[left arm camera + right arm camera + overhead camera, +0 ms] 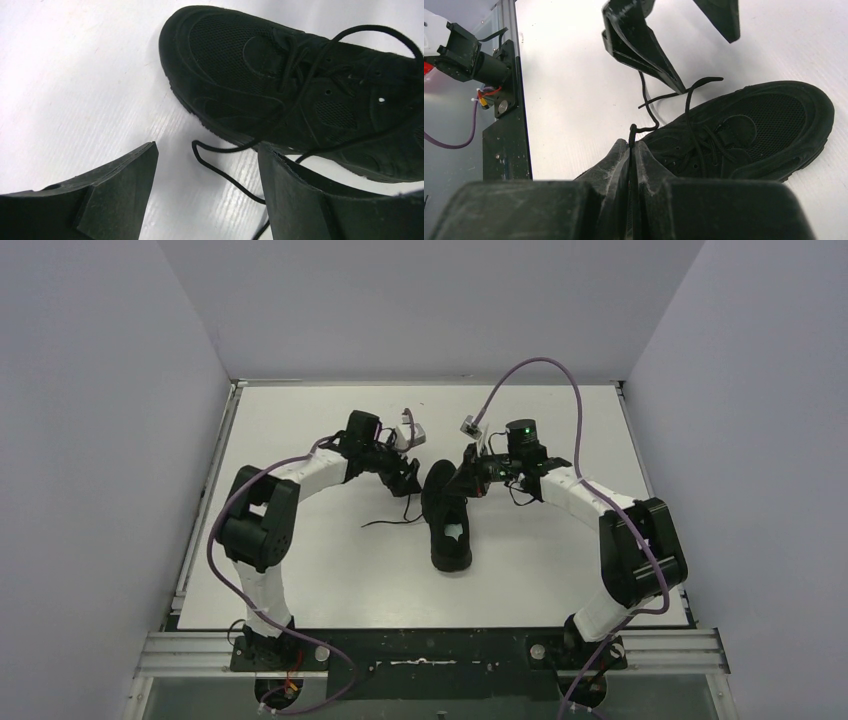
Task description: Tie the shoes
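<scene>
The black shoe lies mid-table, toe pointing away; it also shows in the left wrist view and the right wrist view. My left gripper is open just left of the shoe's toe. A loose black lace loops on the table between its fingers. My right gripper sits at the shoe's right side and is shut on a thin black lace that sticks up from between the fingertips. Another lace end trails left on the table.
The white table is walled by grey panels on three sides. A black rail with the arm bases runs along the near edge. A purple cable arches over the right arm.
</scene>
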`<state>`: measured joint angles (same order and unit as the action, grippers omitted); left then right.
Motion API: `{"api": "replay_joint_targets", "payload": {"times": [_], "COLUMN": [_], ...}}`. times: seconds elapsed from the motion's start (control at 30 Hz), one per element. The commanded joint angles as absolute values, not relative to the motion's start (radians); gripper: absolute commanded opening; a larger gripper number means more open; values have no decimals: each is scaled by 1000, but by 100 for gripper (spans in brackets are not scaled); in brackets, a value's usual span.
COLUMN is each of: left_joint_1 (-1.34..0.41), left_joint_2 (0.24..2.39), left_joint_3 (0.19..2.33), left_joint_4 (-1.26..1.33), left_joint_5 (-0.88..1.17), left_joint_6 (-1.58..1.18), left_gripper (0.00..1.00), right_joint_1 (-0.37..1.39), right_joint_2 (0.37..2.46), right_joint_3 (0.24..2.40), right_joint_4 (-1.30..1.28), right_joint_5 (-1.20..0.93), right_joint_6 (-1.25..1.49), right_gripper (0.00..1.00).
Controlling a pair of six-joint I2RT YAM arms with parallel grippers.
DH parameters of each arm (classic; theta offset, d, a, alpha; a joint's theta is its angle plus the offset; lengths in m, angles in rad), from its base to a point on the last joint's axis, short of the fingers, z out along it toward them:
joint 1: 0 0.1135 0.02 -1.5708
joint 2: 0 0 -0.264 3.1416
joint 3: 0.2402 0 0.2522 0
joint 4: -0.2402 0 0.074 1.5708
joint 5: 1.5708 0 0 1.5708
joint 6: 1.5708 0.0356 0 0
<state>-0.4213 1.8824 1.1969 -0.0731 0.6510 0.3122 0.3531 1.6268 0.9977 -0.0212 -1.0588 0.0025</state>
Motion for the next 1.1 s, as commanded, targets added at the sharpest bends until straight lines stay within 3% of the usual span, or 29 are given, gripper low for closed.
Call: {"api": "replay_joint_targets", "payload": {"times": [0.0,0.17,0.37,0.43,0.53,0.7,0.73,0.9,1.07], "left_joint_1": [-440,-459,-473,-478,-476,-461,-456,-449,-507], "left_joint_2": [1960,2008,2034,2023,2020,1910,1868,1658,1463], "left_joint_3": [1356,1420,1461,1448,1443,1384,1361,1221,876], "left_joint_4": [-275,-360,-458,-454,-442,-467,-461,-405,113], "left_joint_5": [774,815,863,844,822,758,730,711,663], "left_joint_6": [529,575,603,600,559,458,411,-124,-853], "left_gripper": [71,71,62,52,21,7,0,0,0], "right_joint_1": [353,354,353,352,351,353,353,353,376], "right_joint_2": [1579,1577,1583,1581,1580,1564,1558,1564,1586], "right_joint_3": [1049,1063,1079,1082,1079,1059,1051,1042,1064], "right_joint_4": [-27,-38,-42,-41,-17,26,42,85,57], "right_joint_5": [-1057,-1054,-1055,-1049,-1043,-1002,-983,-843,-791], "right_joint_6": [-21,-21,-19,-19,-1,73,96,284,317], "right_gripper": [0,0,0,0,0,0,0,0,0]}}
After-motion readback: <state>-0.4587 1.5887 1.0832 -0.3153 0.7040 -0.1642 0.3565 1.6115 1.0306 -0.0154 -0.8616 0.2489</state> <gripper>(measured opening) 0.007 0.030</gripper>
